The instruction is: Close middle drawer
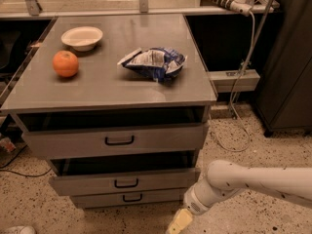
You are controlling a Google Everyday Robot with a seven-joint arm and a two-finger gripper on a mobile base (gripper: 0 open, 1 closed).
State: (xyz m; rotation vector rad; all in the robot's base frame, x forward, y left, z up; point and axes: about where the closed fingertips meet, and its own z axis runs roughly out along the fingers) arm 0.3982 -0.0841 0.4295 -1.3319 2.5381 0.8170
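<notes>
The grey metal cabinet (112, 89) has three drawers. The middle drawer (87, 184), with a flat grey front and a small black loop handle (126, 183), stands out only a little from the cabinet, with a dark gap above it. My gripper (178, 222) is at the bottom of the view, on the end of the white arm (243, 179). It sits low, below and slightly left of the middle drawer's right front corner, close to the floor. I cannot tell whether it touches the drawer.
The top drawer (73, 141) also stands slightly out. The lowest drawer (97, 199) is in. An orange (65, 63), a white bowl (82, 37) and a blue chip bag (155, 62) lie on the cabinet top. Cables (241, 101) and a dark cabinet (287, 77) stand to the right.
</notes>
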